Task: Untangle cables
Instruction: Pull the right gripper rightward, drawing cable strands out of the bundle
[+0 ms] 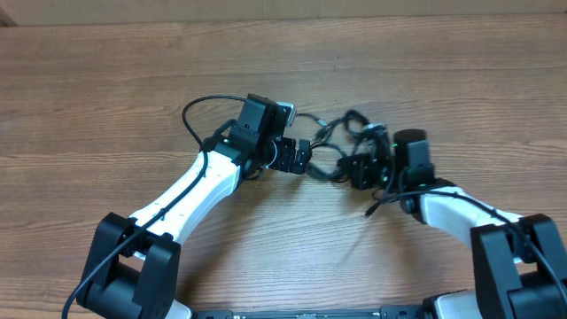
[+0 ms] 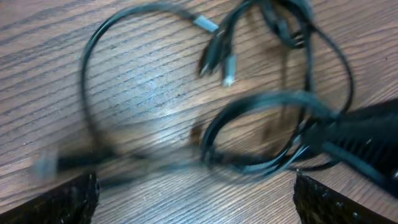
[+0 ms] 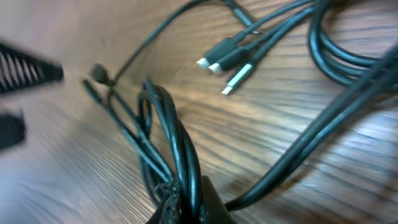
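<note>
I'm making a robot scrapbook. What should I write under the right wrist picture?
The right gripper shut on a bunch of black cables, three plugs lying on the wooden table beyond.

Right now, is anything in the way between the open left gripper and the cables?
No, nothing visible is. The left gripper is open and looks straight at the cables lying on the table. The right gripper is shut on one bunch of them, off to the side.
</note>
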You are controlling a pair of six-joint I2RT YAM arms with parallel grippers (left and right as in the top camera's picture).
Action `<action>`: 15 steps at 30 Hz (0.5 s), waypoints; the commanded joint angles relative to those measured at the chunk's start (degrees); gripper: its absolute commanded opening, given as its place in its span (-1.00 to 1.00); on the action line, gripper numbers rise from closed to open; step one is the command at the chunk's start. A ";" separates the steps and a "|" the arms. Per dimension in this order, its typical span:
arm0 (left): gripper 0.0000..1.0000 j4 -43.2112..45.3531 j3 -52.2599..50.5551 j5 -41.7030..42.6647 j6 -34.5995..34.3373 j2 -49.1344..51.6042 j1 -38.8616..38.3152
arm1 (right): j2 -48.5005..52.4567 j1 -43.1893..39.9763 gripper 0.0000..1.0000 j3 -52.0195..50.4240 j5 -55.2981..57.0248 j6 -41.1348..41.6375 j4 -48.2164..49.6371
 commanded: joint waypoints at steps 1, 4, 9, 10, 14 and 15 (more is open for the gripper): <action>0.99 0.00 0.66 0.33 0.81 -0.94 0.11 | -0.94 -4.87 -0.92 0.52 -12.55 12.28 2.32; 0.99 0.02 0.66 0.35 0.81 -0.94 0.11 | -0.94 -8.41 -0.92 0.52 -21.46 18.73 6.12; 0.99 0.04 0.66 0.35 0.83 -0.94 0.11 | -0.94 -11.21 -0.92 0.52 -29.94 30.38 14.93; 0.99 0.07 0.66 0.35 0.83 -0.94 0.11 | -0.94 -11.37 -0.93 0.52 -30.49 32.50 17.00; 1.00 0.07 0.66 0.37 0.85 -0.94 0.11 | -0.94 -11.37 -0.93 0.52 -30.77 41.22 25.40; 0.99 0.07 0.66 0.48 0.85 -0.94 0.11 | -0.94 -11.37 -0.92 0.52 -30.75 43.32 27.41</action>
